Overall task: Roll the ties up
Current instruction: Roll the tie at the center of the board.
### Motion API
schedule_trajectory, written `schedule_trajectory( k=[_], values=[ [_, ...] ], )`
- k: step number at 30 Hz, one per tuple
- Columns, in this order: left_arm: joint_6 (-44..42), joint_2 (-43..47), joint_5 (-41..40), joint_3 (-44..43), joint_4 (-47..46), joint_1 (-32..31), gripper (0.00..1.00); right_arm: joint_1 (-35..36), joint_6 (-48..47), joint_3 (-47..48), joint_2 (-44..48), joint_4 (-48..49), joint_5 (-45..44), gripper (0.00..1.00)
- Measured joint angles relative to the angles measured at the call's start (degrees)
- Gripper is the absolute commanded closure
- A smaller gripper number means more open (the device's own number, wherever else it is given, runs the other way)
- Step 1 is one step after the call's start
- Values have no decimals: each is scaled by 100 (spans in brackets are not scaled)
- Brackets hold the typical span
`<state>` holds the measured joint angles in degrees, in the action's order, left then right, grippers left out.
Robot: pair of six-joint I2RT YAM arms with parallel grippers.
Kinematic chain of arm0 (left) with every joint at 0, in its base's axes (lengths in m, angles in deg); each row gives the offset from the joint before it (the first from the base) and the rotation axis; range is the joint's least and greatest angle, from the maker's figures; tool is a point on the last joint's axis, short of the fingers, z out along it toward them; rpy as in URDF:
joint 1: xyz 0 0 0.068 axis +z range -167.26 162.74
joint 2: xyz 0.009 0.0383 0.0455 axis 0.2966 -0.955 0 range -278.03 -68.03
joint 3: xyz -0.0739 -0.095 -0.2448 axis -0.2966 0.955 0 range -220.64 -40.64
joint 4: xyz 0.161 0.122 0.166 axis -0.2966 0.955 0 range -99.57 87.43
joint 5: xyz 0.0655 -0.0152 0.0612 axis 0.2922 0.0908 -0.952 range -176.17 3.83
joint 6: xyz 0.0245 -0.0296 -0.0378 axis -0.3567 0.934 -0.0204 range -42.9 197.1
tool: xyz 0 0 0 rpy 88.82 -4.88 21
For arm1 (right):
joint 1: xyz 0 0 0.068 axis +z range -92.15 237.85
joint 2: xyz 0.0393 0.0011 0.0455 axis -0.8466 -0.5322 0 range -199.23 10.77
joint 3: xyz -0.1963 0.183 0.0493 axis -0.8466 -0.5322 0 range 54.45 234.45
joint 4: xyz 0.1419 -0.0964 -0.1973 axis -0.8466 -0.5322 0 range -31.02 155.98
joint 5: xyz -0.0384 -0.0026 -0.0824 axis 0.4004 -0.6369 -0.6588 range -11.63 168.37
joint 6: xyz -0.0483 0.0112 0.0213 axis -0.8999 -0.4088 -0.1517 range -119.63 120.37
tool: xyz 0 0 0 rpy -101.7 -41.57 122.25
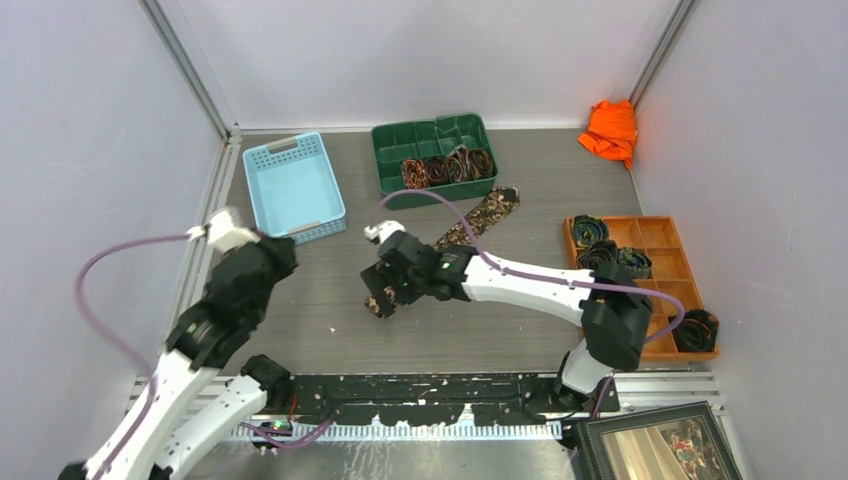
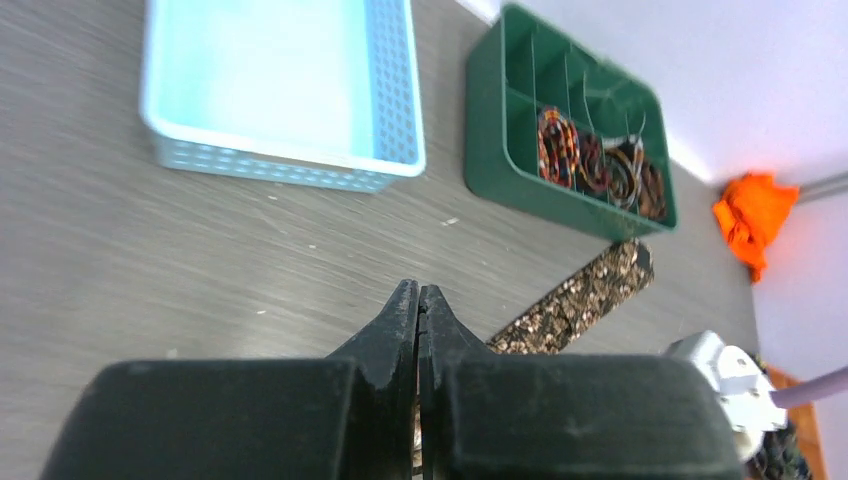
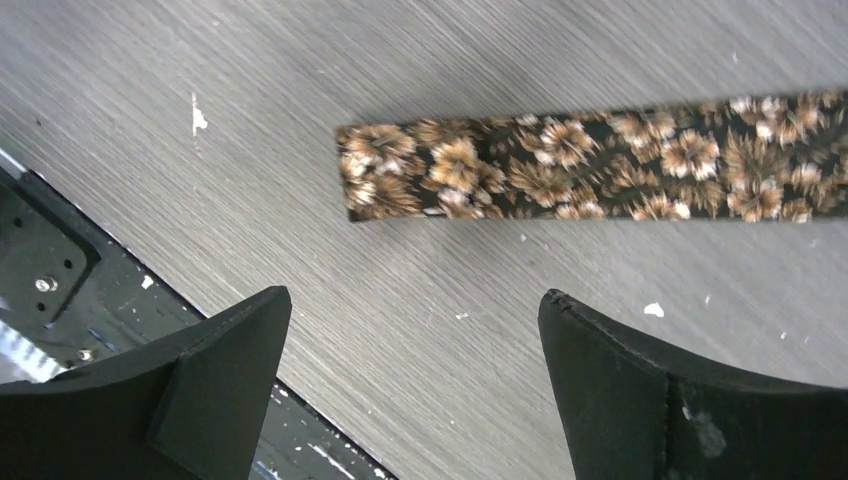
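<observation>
Near table (image 1: 320,320) centre, tie (image 3: 600,165) lying flat, narrow end just below right hand (image 3: 410,300). Right hand hovering wide open, gripping nothing. Left hand (image 2: 419,300) closed, empty, hanging apart. Advice: lowering squarely, pinching end across full width, then rolling tight.

Unrolled tie (image 1: 485,213) mid-table, coiled ties (image 1: 447,167) in tray (image 1: 415,137) behind it

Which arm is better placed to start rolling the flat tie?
Right. The right pincer is open at the end of the tie; the left pincer is shut, farther off beside the blue basket.
</observation>
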<state>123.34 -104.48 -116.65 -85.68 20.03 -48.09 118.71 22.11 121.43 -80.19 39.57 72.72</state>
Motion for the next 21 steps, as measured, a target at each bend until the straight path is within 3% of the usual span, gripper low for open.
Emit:
schedule_trajectory(
  k=[3, 7, 13, 17, 21],
  values=[
    [68, 992, -459, -227, 1001, 0, 100, 424, -413, 590, -437, -278, -420, 2],
    [162, 1646, -903, -597, 2072, 0, 100, 848, -946, 1276, -1235, -487, -820, 5],
    [289, 1762, -1276, -800, 3213, 0, 100, 1016, -1486, 1805, -2098, -743, -1091, 7],
    [306, 1766, -1368, -802, 3539, 0, 100, 1010, -1698, 1956, -2389, -791, -1217, 8],
    [319, 1766, -1399, -802, 3639, 0, 100, 990, -1838, 2026, -2614, -798, -1296, 16]
  ],
)
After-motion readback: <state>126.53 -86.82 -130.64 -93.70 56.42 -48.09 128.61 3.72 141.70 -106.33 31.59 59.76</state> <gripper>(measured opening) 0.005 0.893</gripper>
